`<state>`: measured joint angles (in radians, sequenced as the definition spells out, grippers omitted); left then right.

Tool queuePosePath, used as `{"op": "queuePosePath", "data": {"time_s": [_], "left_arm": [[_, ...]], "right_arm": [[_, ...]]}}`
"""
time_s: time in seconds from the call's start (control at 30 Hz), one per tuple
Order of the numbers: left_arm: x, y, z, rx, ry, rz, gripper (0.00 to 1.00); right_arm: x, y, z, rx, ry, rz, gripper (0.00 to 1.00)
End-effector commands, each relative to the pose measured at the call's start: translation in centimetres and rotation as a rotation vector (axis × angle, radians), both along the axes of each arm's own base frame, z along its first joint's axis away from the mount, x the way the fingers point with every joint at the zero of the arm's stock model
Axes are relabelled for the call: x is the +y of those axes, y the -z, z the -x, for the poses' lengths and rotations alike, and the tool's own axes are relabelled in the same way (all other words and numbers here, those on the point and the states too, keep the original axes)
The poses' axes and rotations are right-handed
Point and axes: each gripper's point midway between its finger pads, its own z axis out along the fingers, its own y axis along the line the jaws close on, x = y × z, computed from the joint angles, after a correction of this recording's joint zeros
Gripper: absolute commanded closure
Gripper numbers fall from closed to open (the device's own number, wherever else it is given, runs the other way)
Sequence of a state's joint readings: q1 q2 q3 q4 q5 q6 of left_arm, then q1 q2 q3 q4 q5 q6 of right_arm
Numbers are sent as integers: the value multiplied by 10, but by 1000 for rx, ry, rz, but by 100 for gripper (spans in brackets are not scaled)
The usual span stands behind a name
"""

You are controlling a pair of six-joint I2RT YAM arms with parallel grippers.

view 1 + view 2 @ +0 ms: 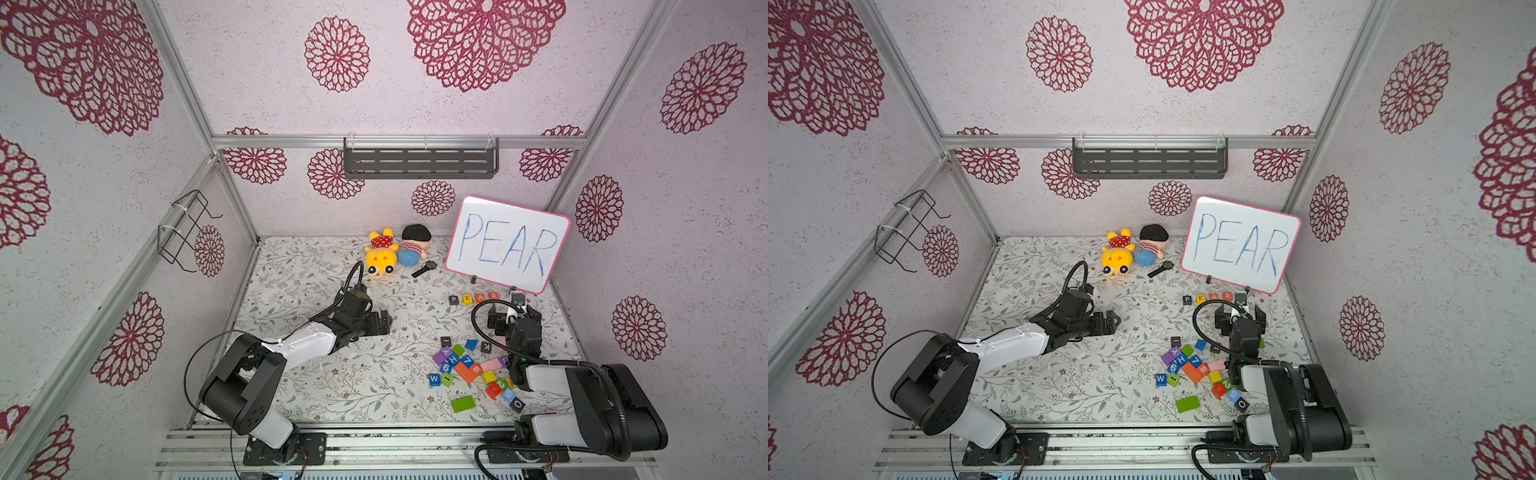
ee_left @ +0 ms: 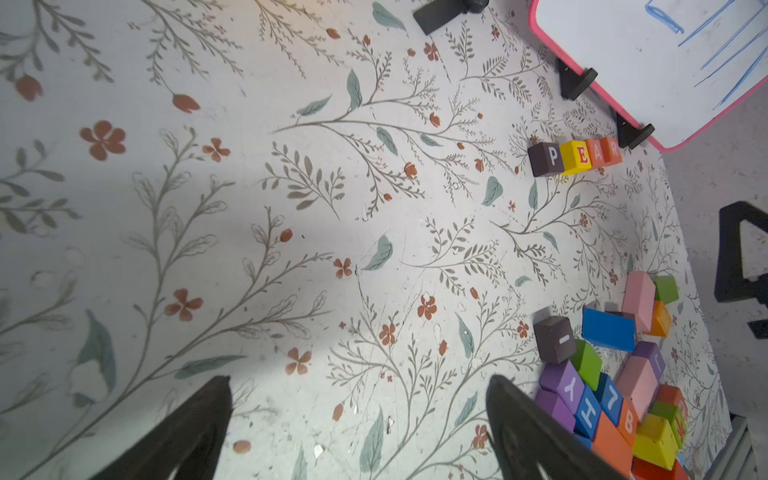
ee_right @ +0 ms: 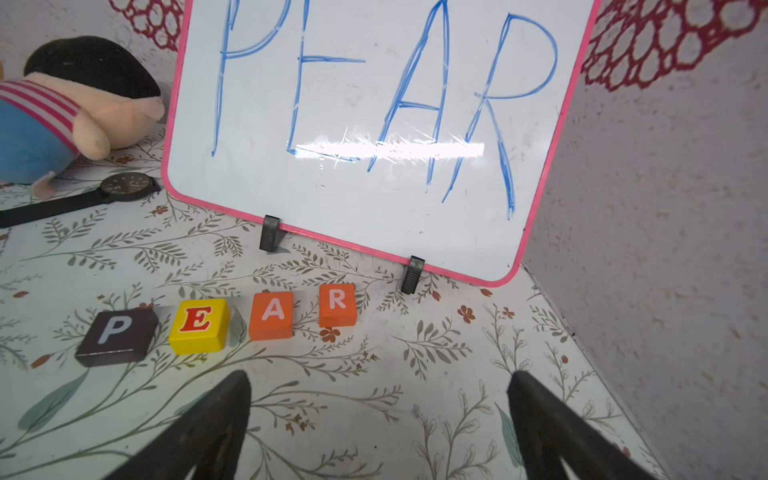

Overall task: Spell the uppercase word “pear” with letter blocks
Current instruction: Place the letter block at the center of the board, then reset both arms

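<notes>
Nearest my right wrist camera, the right gripper point(image 3: 380, 411) showed two matte black tapered jaws spread wide over bare surface point(image 3: 457, 361), holding nothing. Beyond them lay the letter blocks: black P point(image 3: 117, 337), glossy yellow E point(image 3: 200, 326), orange A point(image 3: 272, 316) and orange-red R point(image 3: 338, 305), small smooth cubes with rounded edges. They sat in one row with narrow gaps, letters facing up. The row's long axis ran roughly parallel to the lower edge of the pink-rimmed whiteboard point(image 3: 374, 104), just in front of its black clip feet, reading P to R toward the side wall. I saw the left gripper point(image 2: 359, 415) near mid-surface, well apart from the row, its jaws likewise spread and empty. A loose heap of spare coloured blocks point(image 1: 473, 368) lay beside the right arm on the floral-printed surface.
</notes>
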<state>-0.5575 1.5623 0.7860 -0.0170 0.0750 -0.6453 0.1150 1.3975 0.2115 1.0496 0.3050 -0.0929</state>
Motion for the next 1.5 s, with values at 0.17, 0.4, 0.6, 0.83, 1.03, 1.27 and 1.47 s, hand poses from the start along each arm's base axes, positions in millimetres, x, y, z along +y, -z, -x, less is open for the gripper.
{"op": "queuePosePath", "data": {"time_s": [0.17, 0.4, 0.6, 0.83, 1.03, 1.27, 1.47], "left_arm": [[43, -34, -17, -169, -149, -98, 2], [122, -83, -30, -377, -384, -488, 2], [197, -83, -38, -386, -411, -764, 2], [251, -67, -35, -448, -448, -713, 2], [264, -66, -47, -582, -509, -578, 2], [276, -63, -51, -693, -523, -546, 2], [291, -47, -63, -630, -549, -505, 2]], "right_arm": [[-10, -4, -18, -83, 12, -110, 1], [-13, 1, -25, -50, -4, -142, 1], [-13, 0, -23, -55, -2, -137, 1], [-12, -1, -23, -57, -3, -135, 1], [-13, 0, -23, -54, -2, -135, 1], [-12, 0, -23, -52, -3, -135, 1], [-12, 0, -24, -52, -5, -136, 1]]}}
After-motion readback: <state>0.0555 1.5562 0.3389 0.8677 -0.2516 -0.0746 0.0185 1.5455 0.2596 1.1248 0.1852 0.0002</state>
